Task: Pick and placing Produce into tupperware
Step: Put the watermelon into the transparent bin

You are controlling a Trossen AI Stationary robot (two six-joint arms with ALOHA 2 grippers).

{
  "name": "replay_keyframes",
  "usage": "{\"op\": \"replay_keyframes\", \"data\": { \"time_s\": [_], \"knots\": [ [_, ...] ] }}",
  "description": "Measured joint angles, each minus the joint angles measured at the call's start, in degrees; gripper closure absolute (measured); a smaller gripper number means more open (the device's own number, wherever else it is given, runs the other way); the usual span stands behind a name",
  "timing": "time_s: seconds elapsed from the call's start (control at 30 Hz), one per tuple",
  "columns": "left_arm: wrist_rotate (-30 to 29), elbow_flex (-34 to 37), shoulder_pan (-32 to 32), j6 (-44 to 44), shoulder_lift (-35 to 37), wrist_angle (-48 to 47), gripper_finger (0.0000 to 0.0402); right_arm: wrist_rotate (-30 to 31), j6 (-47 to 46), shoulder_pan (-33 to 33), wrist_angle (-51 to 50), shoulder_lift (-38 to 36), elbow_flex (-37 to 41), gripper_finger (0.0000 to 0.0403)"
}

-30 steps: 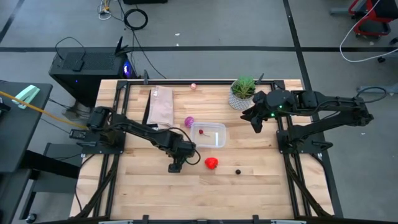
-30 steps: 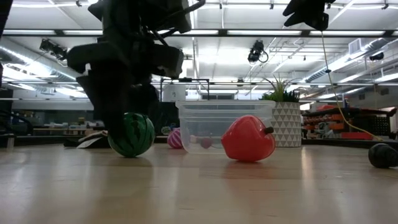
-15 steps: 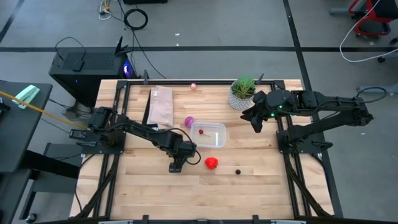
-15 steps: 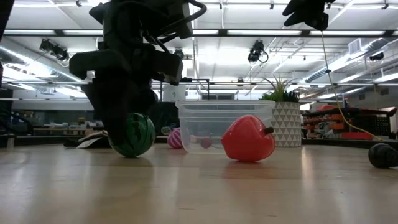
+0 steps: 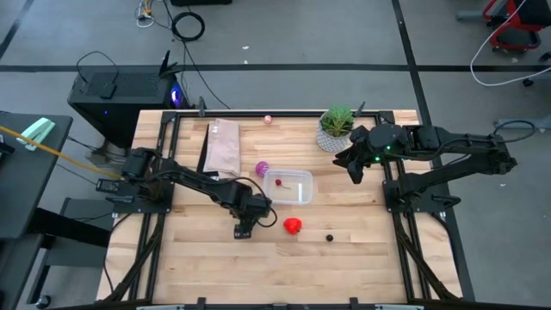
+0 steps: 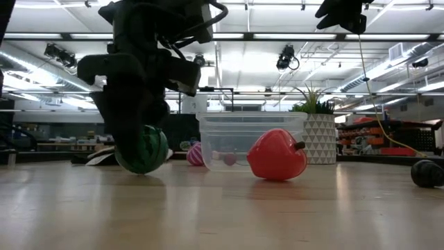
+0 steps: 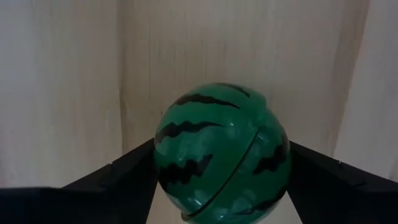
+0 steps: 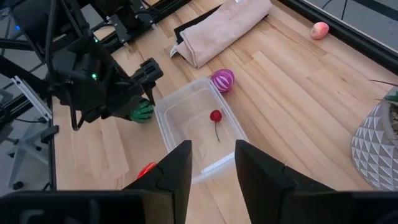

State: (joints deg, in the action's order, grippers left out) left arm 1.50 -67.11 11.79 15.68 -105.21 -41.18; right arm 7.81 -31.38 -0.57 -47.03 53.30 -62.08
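The green striped ball rests on the wood table under my left gripper, which points down and is shut on it; the gripper hides the ball in the high view. The clear tupperware holds a small red cherry. A red lumpy piece lies near the tub's front, and a purple-pink ball lies at its left. My right gripper hangs open high above the table's right side, holding nothing. My left gripper has the green striped ball pinched between its two fingers, one on each side at about the ball's widest part. The fingers come from above, pointing down. The ball's underside sits on the table.
A tan bag lies at the far left, and a potted plant stands at the far right. A small pink piece sits at the far edge, and a dark bit lies right of the red piece.
My left gripper has stayed over the green ball and has rolled a little about its downward line. The ball has shifted slightly toward the table's left, still on the wood.
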Motion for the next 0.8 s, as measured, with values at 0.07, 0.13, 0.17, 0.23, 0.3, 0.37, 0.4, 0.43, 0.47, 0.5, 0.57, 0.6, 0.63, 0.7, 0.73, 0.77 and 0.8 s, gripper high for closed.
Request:
{"op": "replay_keyframes", "data": {
  "time_s": [0.07,0.13,0.17,0.23,0.3,0.37,0.4,0.43,0.47,0.5,0.57,0.6,0.63,0.7,0.73,0.77,0.8],
  "knots": [
    [0.5,0.0,-0.1,0.7,1.3,-1.3,0.0092,0.0,0.0,0.0,0.0,0.0,0.0,0.0274],
    [1.4,0.0,-0.1,1.9,3.3,-1.4,0.0096,0.0,0.0,0.0,-0.1,0.0,0.0,0.0274],
    [1.8,-0.2,-0.1,2.8,4.3,-1.8,0.0097,0.0,0.0,0.0,-0.1,0.0,0.0,0.0274],
    [2.4,-1.2,-0.1,4.3,6.4,-3.7,0.0097,0.0,0.0,0.0,-0.1,0.0,0.0,0.0274],
    [2.7,-3.6,-0.3,5.1,8.5,-5.7,0.0095,0.0,0.0,0.0,-0.1,0.0,0.0,0.0274],
    [2.6,-6.8,-0.7,5.0,10.0,-9.1,0.0092,0.0,0.0,0.0,-0.1,0.0,0.0,0.0274],
    [2.4,-8.7,-1.0,4.8,10.5,-10.3,0.0092,0.0,0.0,0.0,-0.1,0.0,0.0,0.0274],
    [1.7,-11.0,-1.5,4.6,10.6,-11.6,0.0092,0.0,0.0,0.0,-0.1,0.0,0.0,0.0274],
    [1.0,-13.4,-2.1,4.0,10.6,-12.6,0.0093,0.0,0.0,0.0,-0.1,0.0,0.0,0.0274],
    [0.1,-15.8,-2.7,3.0,10.6,-13.6,0.0094,0.0,0.0,0.0,-0.1,0.0,0.0,0.0274],
    [-2.2,-20.3,-4.2,0.2,10.1,-14.4,0.0097,0.0,0.0,0.0,-0.1,0.0,0.0,0.0274],
    [-3.2,-22.3,-5.2,-1.2,9.6,-14.0,0.0097,0.0,0.0,0.0,-0.1,0.0,0.0,0.0274],
    [-3.8,-23.8,-6.4,-2.5,8.8,-14.1,0.0097,0.0,0.0,0.0,-0.1,0.0,0.0,0.0274],
    [-4.0,-26.4,-9.0,-4.4,6.9,-14.8,0.0097,-0.1,0.0,0.0,-0.2,0.0,0.0,0.0274],
    [-4.0,-27.6,-10.5,-5.3,5.8,-15.1,0.0096,-0.2,0.0,0.0,-0.5,0.0,0.0,0.0274],
    [-4.0,-28.6,-11.8,-6.3,4.7,-15.2,0.0096,-0.3,0.0,0.0,-0.8,0.0,0.0,0.0274],
    [-4.0,-29.6,-13.0,-7.5,3.8,-16.0,0.0096,-0.4,0.0,0.0,-1.2,0.0,0.0,0.0274]
  ]
}}
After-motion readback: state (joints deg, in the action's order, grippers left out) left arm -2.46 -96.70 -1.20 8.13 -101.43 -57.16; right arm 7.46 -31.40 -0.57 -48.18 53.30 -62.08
